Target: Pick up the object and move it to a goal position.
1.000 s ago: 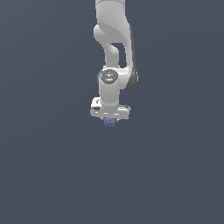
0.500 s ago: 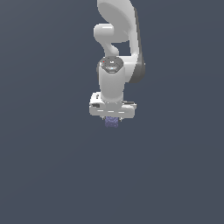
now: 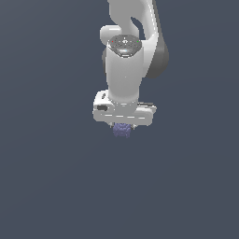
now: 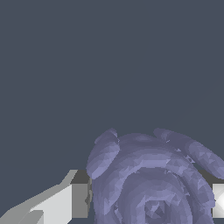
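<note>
The object [image 3: 122,130] is a small bluish-purple ridged blob, and it hangs just under the white gripper's bar in the exterior view. In the wrist view the object [image 4: 151,179] fills the space between two grey-white fingers [image 4: 72,200], which press on both of its sides. My gripper [image 3: 123,127] is shut on the object. The fingertips show just under the gripper's bar, on either side of the object, in the exterior view. No goal marker shows in either view.
A plain dark grey-blue surface surrounds the arm in both views. The white arm [image 3: 125,60] rises from the gripper toward the exterior view's top edge.
The wrist and arm have swung nearer the camera and look larger. The object stays held under the gripper's bar at about the same spot.
</note>
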